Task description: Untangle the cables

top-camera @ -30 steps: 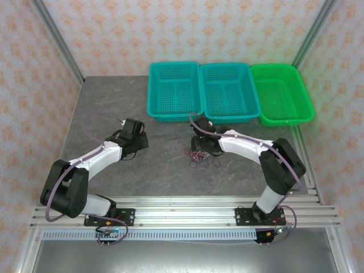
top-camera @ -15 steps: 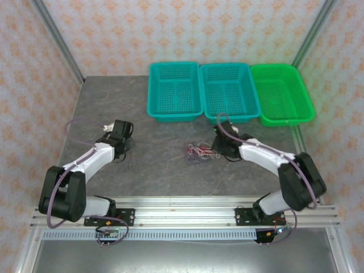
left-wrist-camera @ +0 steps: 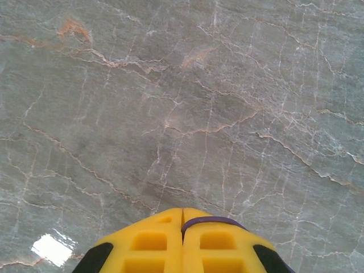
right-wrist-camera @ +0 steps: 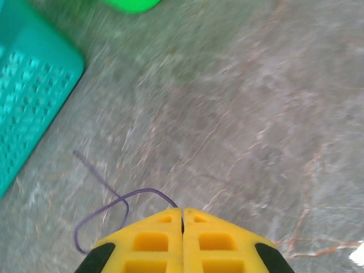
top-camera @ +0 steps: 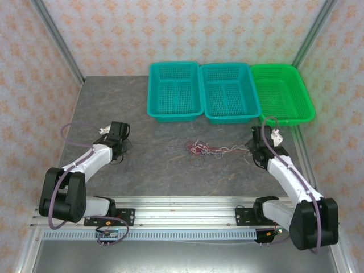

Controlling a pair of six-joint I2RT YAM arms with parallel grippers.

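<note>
Jaws: I'm clenching both, each pinching a strand of the cables. Their knot is lying on the tabletop between my jaws, strands stretching left-right; right jaws sitting nearer the knot.

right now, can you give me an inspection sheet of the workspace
surface: grey marble table, nothing spilled
job's things: cables knotted mid-table, strands stretched toward both grippers
clutter: nothing seen
grippers: left gripper shut on a thin strand; right gripper shut on a thin strand that loops out
cables: lavender arm cables loop along both arms, apart from the knot
surroundings: two teal baskets and green basket along far edge; patterned walls
</note>
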